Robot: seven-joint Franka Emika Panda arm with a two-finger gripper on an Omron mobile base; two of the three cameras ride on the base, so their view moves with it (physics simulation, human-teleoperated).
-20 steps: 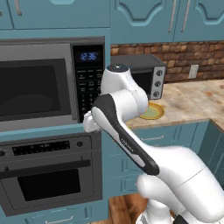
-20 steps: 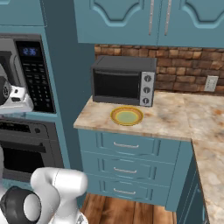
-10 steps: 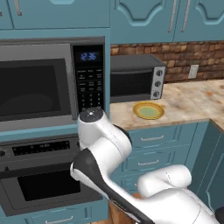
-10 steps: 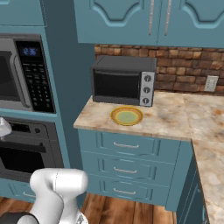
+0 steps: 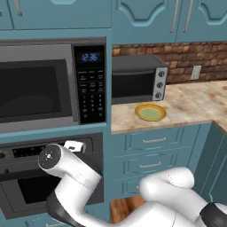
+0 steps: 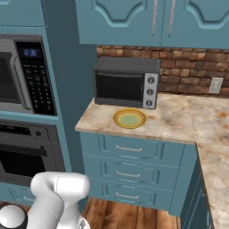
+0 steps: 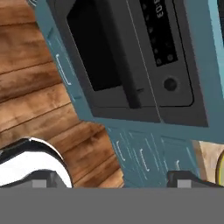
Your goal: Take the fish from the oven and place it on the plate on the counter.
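Note:
The oven [image 7: 96,57] shows in the hand view with its windowed door shut, its bar handle [image 7: 124,65] running across the door and a knob [image 7: 169,84] on the control strip. The fish is hidden behind that door. My gripper [image 7: 114,183] hangs in front of the oven, apart from it, open with nothing between its fingertips [image 7: 43,181]. In the left base view my arm's wrist and gripper cover part of the oven [image 5: 22,190]. The yellow plate [image 5: 150,111] [image 6: 129,118] lies bare on the counter [image 5: 190,104] [image 6: 179,120], in front of the toaster oven.
A microwave [image 5: 40,86] [image 6: 18,76] sits above the oven [image 6: 22,156]. The black-and-silver toaster oven [image 5: 137,80] [image 6: 125,82] stands at the back of the counter. Teal drawer fronts [image 6: 129,150] run below. Wooden floor [image 7: 35,87] lies under the oven.
My arm has swung down from in front of the microwave to in front of the oven. The plate and oven door have not moved.

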